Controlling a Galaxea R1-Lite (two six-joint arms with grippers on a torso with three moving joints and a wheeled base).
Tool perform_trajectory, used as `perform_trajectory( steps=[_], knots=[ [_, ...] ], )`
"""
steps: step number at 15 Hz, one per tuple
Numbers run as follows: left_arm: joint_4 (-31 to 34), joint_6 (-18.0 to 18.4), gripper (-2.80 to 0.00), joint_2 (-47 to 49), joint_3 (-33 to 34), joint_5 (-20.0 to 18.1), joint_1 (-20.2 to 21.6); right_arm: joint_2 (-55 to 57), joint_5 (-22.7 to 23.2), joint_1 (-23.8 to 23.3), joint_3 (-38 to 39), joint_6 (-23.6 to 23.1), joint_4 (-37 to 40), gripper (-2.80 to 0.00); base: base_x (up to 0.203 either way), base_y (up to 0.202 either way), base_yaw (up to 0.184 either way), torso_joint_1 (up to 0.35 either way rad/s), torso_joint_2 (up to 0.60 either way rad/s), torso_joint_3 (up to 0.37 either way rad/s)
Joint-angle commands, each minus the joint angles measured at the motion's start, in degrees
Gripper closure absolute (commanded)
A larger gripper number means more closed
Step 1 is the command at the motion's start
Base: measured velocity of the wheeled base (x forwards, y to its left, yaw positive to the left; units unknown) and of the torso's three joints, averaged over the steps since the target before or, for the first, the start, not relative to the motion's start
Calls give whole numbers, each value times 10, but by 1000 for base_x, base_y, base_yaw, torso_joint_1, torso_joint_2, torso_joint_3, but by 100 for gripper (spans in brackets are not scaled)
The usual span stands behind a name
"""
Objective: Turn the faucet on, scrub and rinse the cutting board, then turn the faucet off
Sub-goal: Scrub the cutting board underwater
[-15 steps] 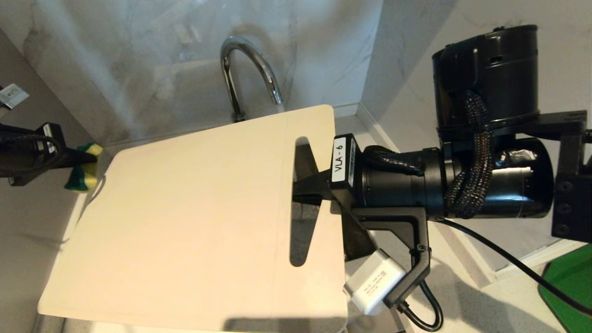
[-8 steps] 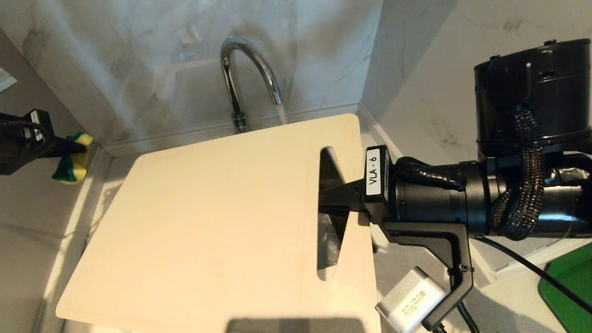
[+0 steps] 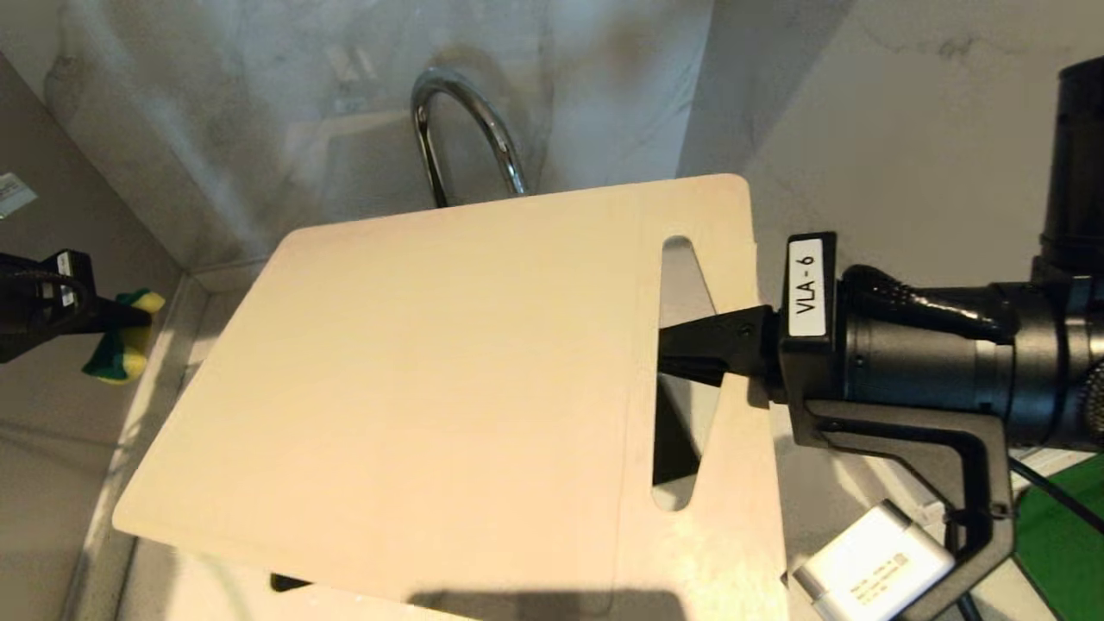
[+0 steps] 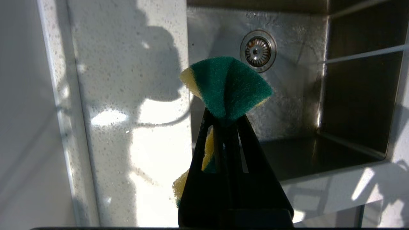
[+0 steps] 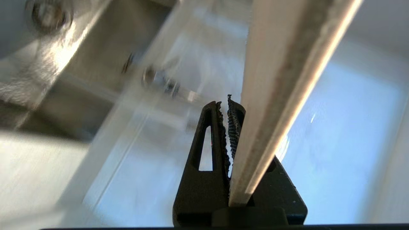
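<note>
the right gripper [image 3: 681, 358], clamped on the cutting board [image 3: 448, 379], had lifted it up across the faucet [image 3: 466, 129], suggesting rinsing was ending; the left gripper [image 3: 121, 319] pinched the sponge [image 3: 116, 349].

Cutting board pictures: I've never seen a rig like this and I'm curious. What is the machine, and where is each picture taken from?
It is a two-armed robot at a kitchen sink. The wide picture comes from its head camera, looking down. The right pincer is clamped on the pale cutting board at the strip beside its handle slot, holding it tilted in front of the chrome faucet. The left pincer, at the left edge, pinches a green-and-yellow sponge. The other two pictures come from cameras on each wrist: one shows the sponge above the sink drain, the other the board's edge.
</note>
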Motion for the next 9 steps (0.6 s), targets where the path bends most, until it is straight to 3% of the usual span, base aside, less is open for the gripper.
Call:
perform_trajectory(
  steps=[1,7,9],
  knots=[
    [1,-1,0,1,6,-1,0,-43,-26,-9,16,12,0,0,0,0,0,0,0,0],
    [0,5,0,13,21,-3,-1,-100,-88,-10,106,78,-135,0,0,0,0,0,0,0],
    [0,5,0,16,20,-3,-1,-109,-107,-10,118,86,-138,0,0,0,0,0,0,0]
  ],
)
